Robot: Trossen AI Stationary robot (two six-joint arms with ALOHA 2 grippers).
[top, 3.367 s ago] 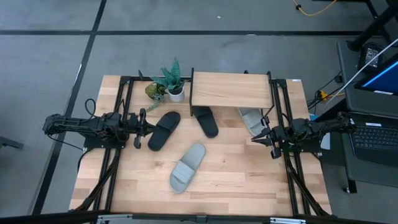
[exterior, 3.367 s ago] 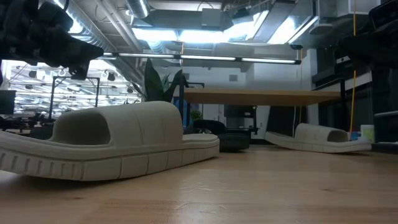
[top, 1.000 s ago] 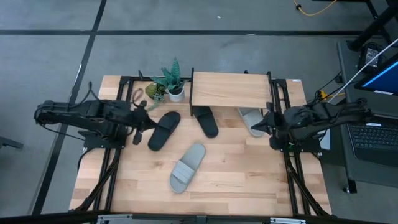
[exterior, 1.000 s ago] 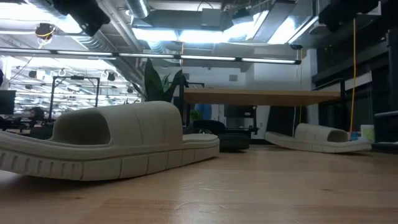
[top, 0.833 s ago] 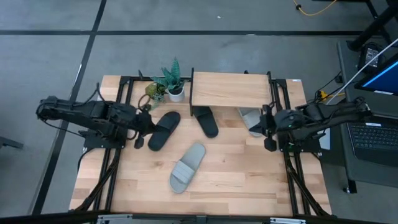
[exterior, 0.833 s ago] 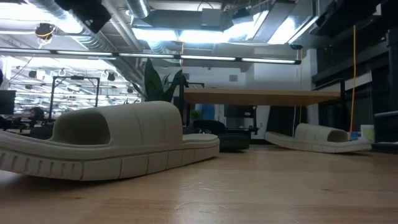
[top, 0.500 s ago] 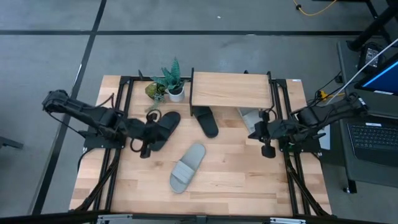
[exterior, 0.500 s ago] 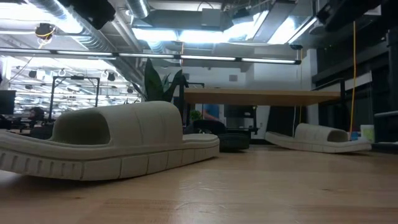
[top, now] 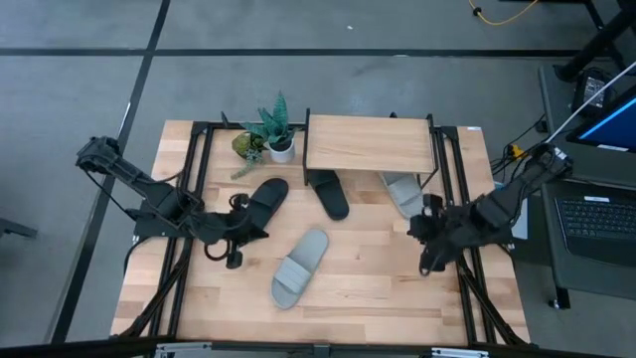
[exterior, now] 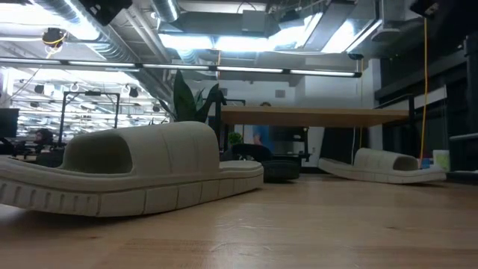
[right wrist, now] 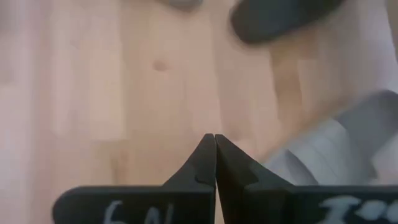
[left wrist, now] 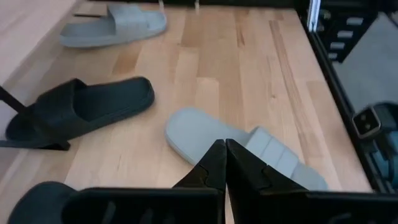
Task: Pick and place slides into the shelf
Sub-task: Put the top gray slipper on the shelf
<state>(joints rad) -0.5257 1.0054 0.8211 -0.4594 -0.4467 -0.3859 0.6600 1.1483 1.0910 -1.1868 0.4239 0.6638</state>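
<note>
Four slides lie on the tabletop (top: 378,288): a black slide (top: 260,204) near the left gripper (top: 236,261), another black slide (top: 330,194) and a grey slide (top: 401,191) partly under the shelf (top: 368,144), and a second grey slide (top: 299,267) mid-table. The right gripper (top: 427,267) hovers, well above the wood. Both grippers' fingers are pressed together, holding nothing.
</note>
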